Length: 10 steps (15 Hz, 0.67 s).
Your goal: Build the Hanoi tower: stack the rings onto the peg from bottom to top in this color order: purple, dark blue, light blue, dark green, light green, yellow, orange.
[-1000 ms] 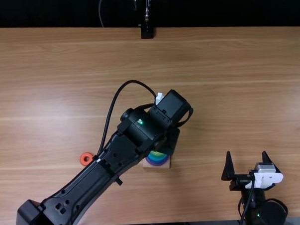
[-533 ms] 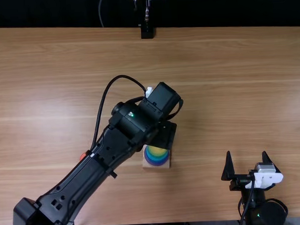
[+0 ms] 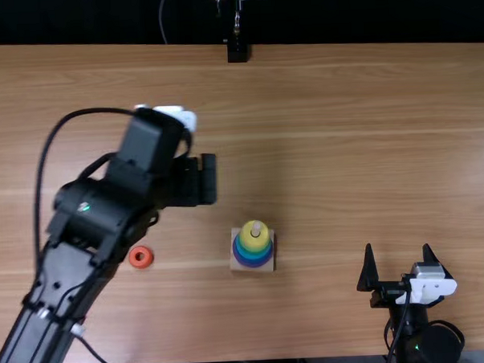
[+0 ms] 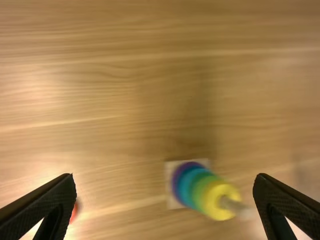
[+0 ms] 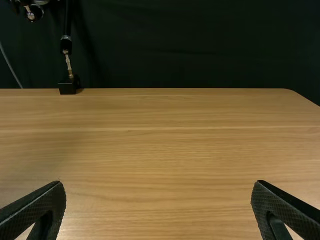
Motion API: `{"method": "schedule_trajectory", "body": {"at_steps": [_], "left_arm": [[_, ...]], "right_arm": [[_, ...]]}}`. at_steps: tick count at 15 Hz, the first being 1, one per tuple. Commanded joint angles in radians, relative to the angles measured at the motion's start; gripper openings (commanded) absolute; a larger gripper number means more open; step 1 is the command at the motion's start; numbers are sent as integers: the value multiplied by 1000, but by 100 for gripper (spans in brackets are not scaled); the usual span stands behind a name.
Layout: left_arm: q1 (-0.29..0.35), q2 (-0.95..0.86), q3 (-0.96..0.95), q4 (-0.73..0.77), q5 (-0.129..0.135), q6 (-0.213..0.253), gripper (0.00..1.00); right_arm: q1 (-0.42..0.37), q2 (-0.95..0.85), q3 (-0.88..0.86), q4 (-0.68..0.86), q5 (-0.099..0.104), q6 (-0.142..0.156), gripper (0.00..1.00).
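The left gripper (image 3: 206,180) is above the table, up and left of the ring stack; in its wrist view the left gripper (image 4: 165,187) stands open with nothing between its fingers. A yellow ring (image 3: 254,236) tops the stack, the peg tip poking through; the same yellow ring (image 4: 218,198) shows in the left wrist view. Green, blue and a purple ring (image 3: 253,262) lie beneath on a wooden base (image 3: 267,266). An orange ring (image 3: 141,257) lies flat on the table, left of the base. The right gripper (image 3: 400,259), also seen as the right gripper (image 5: 158,192), is open and empty.
The wooden table (image 3: 344,129) extends around the stack. A black stand (image 3: 237,51) is at the far edge. The left arm's forearm passes just left of the orange ring, with a cable looping beside it.
The left gripper has moved up and left from over the stack, uncovering the yellow ring, the peg tip and the orange ring. The right arm has kept still.
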Motion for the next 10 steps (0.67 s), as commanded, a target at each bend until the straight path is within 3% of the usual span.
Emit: {"method": "schedule_trajectory", "body": {"at_steps": [1,3,4,7,8,10], "left_arm": [[35,-43,-108,27,-4,84,100],[96,-94,-240,70,-6,148,100],[128,-123,-298,72,-4,204,100],[190,-142,-453,73,-3,419,100],[200,-138,-491,72,-3,456,100],[200,-126,-574,72,-4,471,100]], "right_arm": [[-6,-12,-16,-2,0,-2,100],[-6,-12,-16,-2,0,-2,100],[-6,-12,-16,-2,0,-2,100],[-6,-12,-16,-2,0,-2,100],[-6,-12,-16,-2,0,-2,100],[-6,-12,-16,-2,0,-2,100]]}}
